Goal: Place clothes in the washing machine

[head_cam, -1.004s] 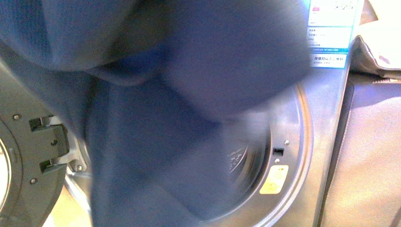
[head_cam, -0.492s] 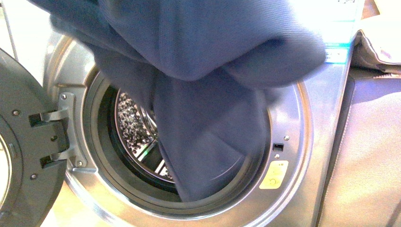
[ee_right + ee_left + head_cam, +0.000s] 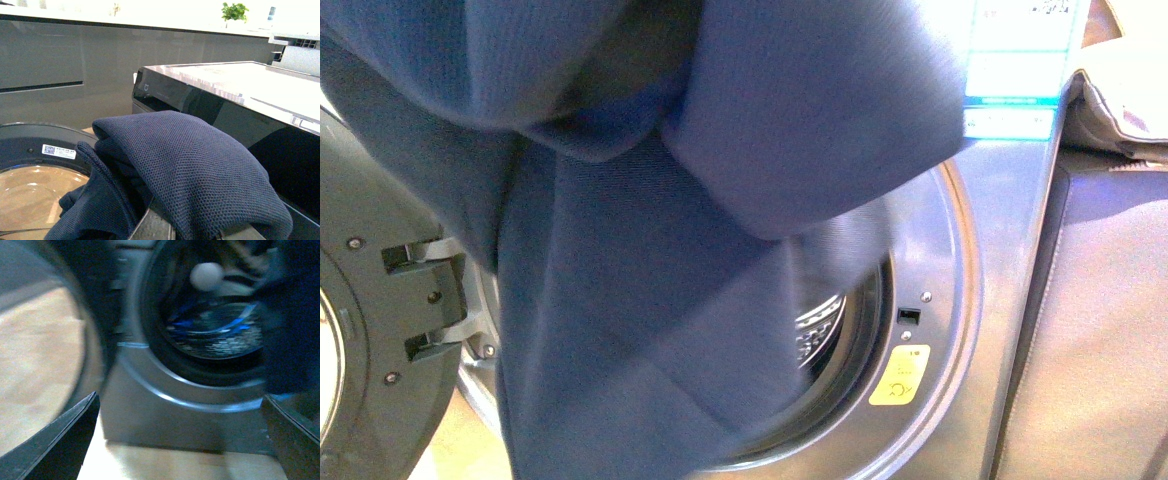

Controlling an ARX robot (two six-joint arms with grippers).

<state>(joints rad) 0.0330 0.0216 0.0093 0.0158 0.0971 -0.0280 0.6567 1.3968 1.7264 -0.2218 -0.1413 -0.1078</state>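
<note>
Navy clothes [image 3: 640, 300], gripped by the right tool [image 3: 195, 231], hang before the washing machine's [image 3: 1010, 250] round port; the left tool [image 3: 180, 396] gapes empty.

The clothes [image 3: 650, 250] hang close before me, in front of the washing machine [image 3: 1010, 300], covering most of its mouth. Behind their right edge the drum [image 3: 823, 325] shows. The door [image 3: 380, 340] stands swung out at the left. A sticker [image 3: 900, 375] sits lower right of the mouth, with labels [image 3: 1015, 70] above it.
</note>
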